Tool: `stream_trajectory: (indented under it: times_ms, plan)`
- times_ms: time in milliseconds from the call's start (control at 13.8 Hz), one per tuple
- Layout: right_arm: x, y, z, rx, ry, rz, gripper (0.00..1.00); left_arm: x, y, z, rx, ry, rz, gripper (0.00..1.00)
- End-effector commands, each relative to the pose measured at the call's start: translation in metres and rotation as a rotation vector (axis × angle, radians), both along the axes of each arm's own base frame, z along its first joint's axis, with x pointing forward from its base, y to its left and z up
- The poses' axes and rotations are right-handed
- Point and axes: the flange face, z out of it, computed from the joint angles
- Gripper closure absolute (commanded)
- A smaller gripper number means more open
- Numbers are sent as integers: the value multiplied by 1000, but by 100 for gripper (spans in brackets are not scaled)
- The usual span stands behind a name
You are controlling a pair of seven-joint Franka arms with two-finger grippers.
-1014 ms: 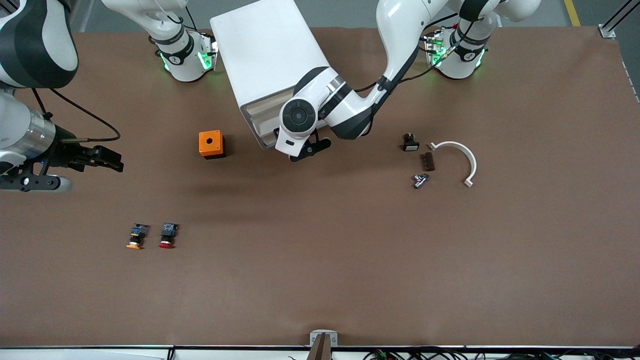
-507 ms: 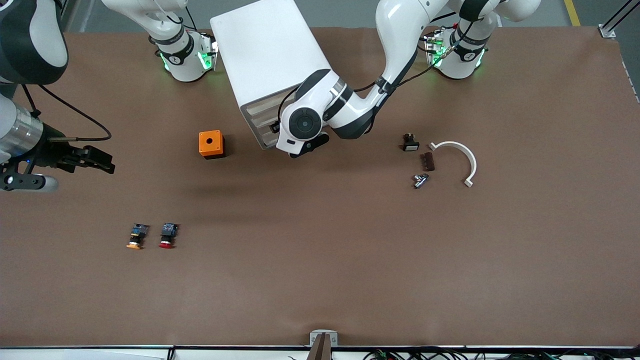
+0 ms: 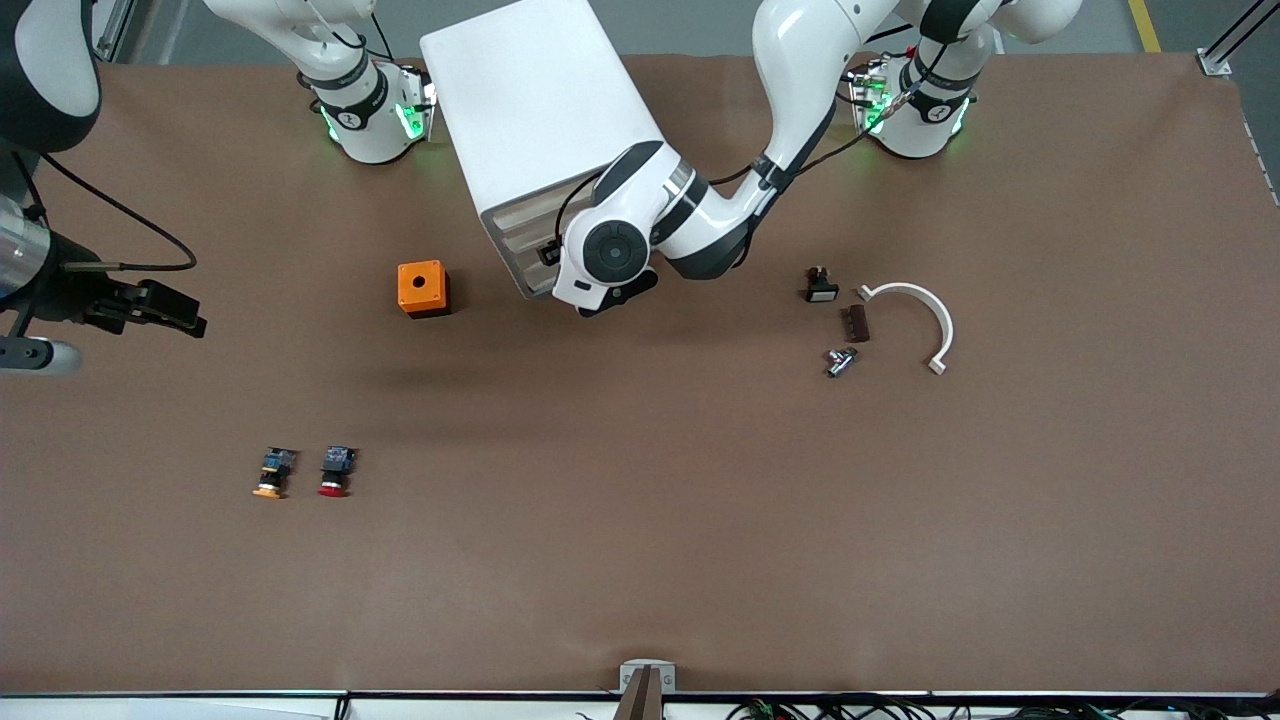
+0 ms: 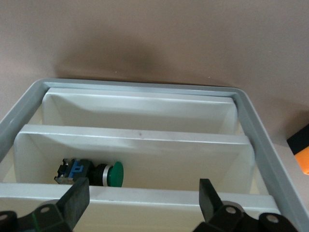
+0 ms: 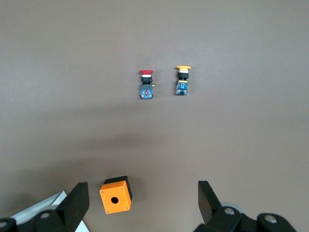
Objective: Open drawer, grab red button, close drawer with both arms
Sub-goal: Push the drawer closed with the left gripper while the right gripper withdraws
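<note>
The red-capped button (image 3: pixel 335 473) lies on the table near the right arm's end, next to an orange-capped one (image 3: pixel 272 474); both show in the right wrist view, red (image 5: pixel 146 85) and orange (image 5: pixel 182 80). My left gripper (image 3: pixel 606 302) is at the front of the white cabinet (image 3: pixel 530 100). It (image 4: pixel 142 200) is open, fingers spread side by side along the drawer's white front wall (image 4: pixel 145 212), not clamped on it. A green-capped button (image 4: pixel 109 174) lies inside the drawer. My right gripper (image 3: pixel 185 316) (image 5: pixel 142 203) hangs open and holds nothing, over the table near its edge.
An orange box with a hole (image 3: pixel 423 288) (image 5: pixel 116 194) stands beside the cabinet. Toward the left arm's end lie a small black part (image 3: pixel 820 288), a brown block (image 3: pixel 855 323), a metal fitting (image 3: pixel 840 360) and a white curved piece (image 3: pixel 915 305).
My left gripper has moved in closer to the cabinet front. My right arm has drawn back toward its end of the table. Both grippers stayed open.
</note>
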Motion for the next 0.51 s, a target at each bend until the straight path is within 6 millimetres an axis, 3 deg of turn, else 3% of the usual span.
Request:
stream_trajectory:
  times_ms: [0, 145, 290, 362, 434]
  plan:
    - [-3, -12, 9, -6, 6, -17, 0, 24, 19, 38, -46, -43, 27, 0]
    - [-5, -12, 15, -6, 14, -21, 0, 48, 39, 72, -71, -82, 74, 0]
    - [-6, -12, 15, -3, 20, -27, 0, 64, 61, 126, -73, -204, 59, 0]
    - [-7, -14, 16, 0, 20, -31, 0, 74, 75, 147, -77, -237, 76, 0]
    - [-9, -14, 19, 0, 14, -30, 0, 95, 102, 174, -94, -266, 124, 0]
